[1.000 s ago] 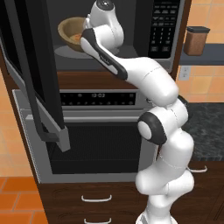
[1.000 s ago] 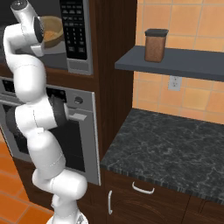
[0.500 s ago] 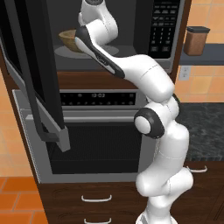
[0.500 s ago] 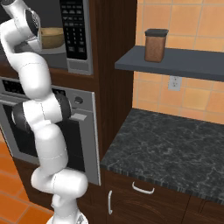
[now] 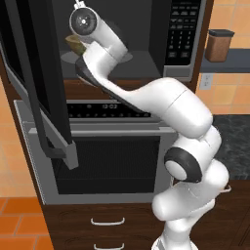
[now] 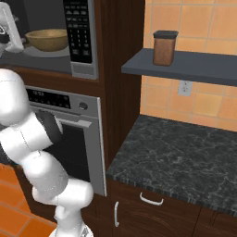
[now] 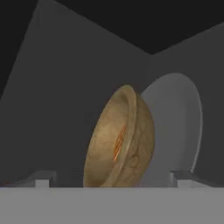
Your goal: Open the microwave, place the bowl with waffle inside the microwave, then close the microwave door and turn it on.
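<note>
The microwave (image 5: 146, 29) stands open, and its door (image 5: 34, 73) swings out to the left as a dark glass panel. The tan wooden bowl (image 6: 46, 39) sits on the grey turntable (image 6: 58, 52) inside the cavity. In the hand view the bowl (image 7: 124, 140) appears tipped on its side because the hand is rolled, and the orange-brown waffle (image 7: 118, 144) lies inside it. My gripper (image 7: 113, 177) is open, its fingertips (image 7: 43, 177) wide apart on this side of the bowl and not touching it. In the left base view the hand (image 5: 84, 22) hangs at the cavity mouth and hides most of the bowl (image 5: 73, 43).
The keypad panel (image 5: 183, 34) is at the microwave's right. A silver oven (image 5: 112, 161) sits below it. A brown canister with a black lid (image 6: 164, 47) stands on a grey shelf (image 6: 194, 67) to the right, above a dark stone counter (image 6: 185, 157).
The jaws have opened and let go of the bowl, which now rests on the turntable. The hand has drawn back from it toward the cavity mouth.
</note>
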